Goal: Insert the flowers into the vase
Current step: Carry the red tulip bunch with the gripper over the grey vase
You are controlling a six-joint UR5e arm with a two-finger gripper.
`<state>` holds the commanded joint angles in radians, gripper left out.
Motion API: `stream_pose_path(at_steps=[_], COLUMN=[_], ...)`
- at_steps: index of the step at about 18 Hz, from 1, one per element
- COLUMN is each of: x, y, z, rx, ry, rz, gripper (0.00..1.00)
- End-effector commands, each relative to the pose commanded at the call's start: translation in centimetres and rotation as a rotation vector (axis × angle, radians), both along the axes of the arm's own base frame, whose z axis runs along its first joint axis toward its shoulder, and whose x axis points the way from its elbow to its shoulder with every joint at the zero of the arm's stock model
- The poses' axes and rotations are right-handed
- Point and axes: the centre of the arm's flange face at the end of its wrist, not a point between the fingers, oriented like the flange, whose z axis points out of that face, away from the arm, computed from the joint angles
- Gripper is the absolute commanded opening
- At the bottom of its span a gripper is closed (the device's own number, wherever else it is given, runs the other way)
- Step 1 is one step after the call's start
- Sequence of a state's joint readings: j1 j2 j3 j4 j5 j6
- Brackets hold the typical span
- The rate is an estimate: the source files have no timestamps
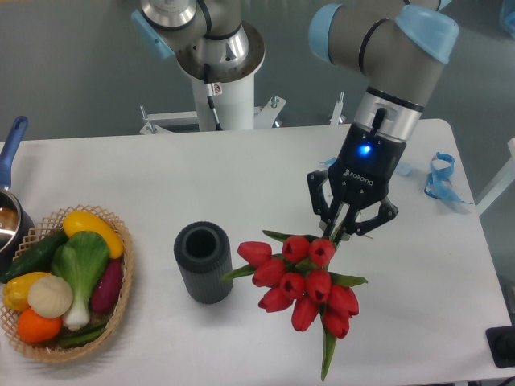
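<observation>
The flowers (304,283), a bunch of red tulip buds with green leaves, hang right of the table's middle with the buds toward the camera. My gripper (344,231) is shut on their stems, just behind the buds, and seems to hold the bunch above the table. The stems are mostly hidden by the buds and leaves. The vase (203,262), a dark grey ribbed cylinder with a round open mouth, stands upright to the left of the flowers, about a hand's width from the nearest bud.
A woven wicker basket (119,310) with vegetables sits at the front left. A pot with a blue handle (11,145) is at the left edge. A blue strap (442,178) lies at the back right. A black object (503,346) sits at the front right corner.
</observation>
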<state>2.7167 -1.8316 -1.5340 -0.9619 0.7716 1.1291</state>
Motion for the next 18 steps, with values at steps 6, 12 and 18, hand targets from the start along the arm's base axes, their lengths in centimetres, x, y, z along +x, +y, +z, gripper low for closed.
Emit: stream_pose_path(at_steps=[6, 12, 18], x=[0.6, 3.8, 8.2], y=[0.3, 2.3, 4.7], z=[0.3, 0.9, 0.2], rx=[0.022, 0.12, 0.397], ry=[0.012, -0.006, -0.137], rz=[0.019, -0.069, -0.269], gripper=[0.13, 0.13, 0.13])
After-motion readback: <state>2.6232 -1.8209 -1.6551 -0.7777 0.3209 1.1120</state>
